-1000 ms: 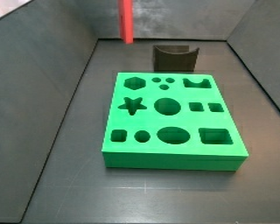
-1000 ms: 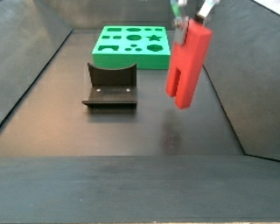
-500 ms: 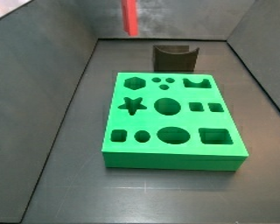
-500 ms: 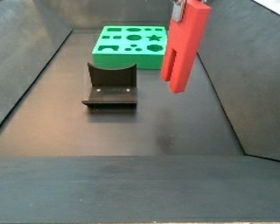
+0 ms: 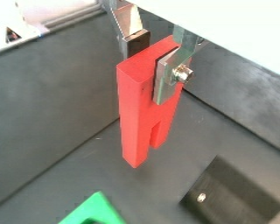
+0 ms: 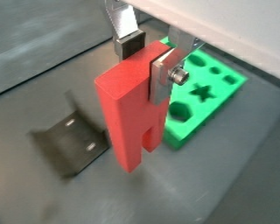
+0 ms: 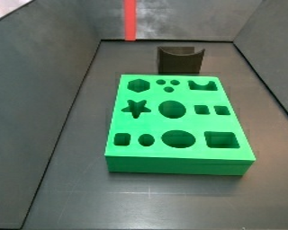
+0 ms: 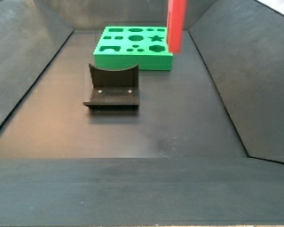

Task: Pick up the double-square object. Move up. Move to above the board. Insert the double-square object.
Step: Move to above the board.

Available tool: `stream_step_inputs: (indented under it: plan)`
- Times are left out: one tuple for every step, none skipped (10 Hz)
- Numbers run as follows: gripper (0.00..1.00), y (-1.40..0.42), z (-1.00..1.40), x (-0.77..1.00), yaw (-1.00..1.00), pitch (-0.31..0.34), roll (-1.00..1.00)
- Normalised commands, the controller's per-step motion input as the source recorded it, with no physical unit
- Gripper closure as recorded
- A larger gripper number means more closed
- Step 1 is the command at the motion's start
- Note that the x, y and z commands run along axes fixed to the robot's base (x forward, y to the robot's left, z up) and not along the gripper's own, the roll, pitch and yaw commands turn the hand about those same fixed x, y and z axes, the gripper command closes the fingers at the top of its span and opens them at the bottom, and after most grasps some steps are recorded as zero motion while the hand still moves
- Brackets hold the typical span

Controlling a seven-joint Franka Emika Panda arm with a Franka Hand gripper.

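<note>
The red double-square object (image 5: 140, 109) (image 6: 122, 118) hangs upright with its two prongs pointing down. My gripper (image 5: 152, 59) (image 6: 149, 58) is shut on its upper end, one silver finger on each side. In both side views only the lower part of the double-square object (image 7: 130, 20) (image 8: 177, 27) shows, high above the floor; the gripper is beyond the picture's upper edge. The green board (image 7: 154, 128) (image 8: 156, 63) (image 6: 209, 90) lies flat on the floor, its cut-outs bare. The piece hangs off to one side of the board, over the dark floor.
The dark fixture (image 7: 178, 59) (image 8: 113, 89) (image 6: 70, 145) (image 5: 231, 189) stands on the floor close to one edge of the board. Sloping grey walls (image 8: 26, 62) enclose the floor on all sides.
The gripper has lifted the double-square object higher and carried it toward the board's end of the bin. The gripper has passed out of a side view's upper edge.
</note>
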Motion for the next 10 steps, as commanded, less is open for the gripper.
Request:
stream_step_inputs:
  plan:
    - [1.00, -1.00, 0.35, 0.09, -0.19, 0.155, 0.00]
    - [1.00, -1.00, 0.35, 0.10, -0.06, 0.112, -0.01]
    - [1.00, -1.00, 0.36, 0.10, -0.04, 0.103, -0.01]
    - [1.00, -1.00, 0.36, 0.11, -0.02, 0.096, -0.02]
    - [1.00, -1.00, 0.36, 0.12, -0.01, 0.096, 0.00]
    - [1.00, -1.00, 0.36, 0.13, -0.01, 0.098, -0.01]
    - [1.00, -1.00, 0.36, 0.17, 0.00, 0.118, 0.00]
    - [1.00, -0.88, 0.33, 0.17, 0.01, 0.125, 0.00]
    - [1.00, -0.50, 0.18, 0.14, 0.01, 0.132, 0.00]
    - [1.00, -0.30, 0.12, 0.10, 0.01, 0.122, 0.00]
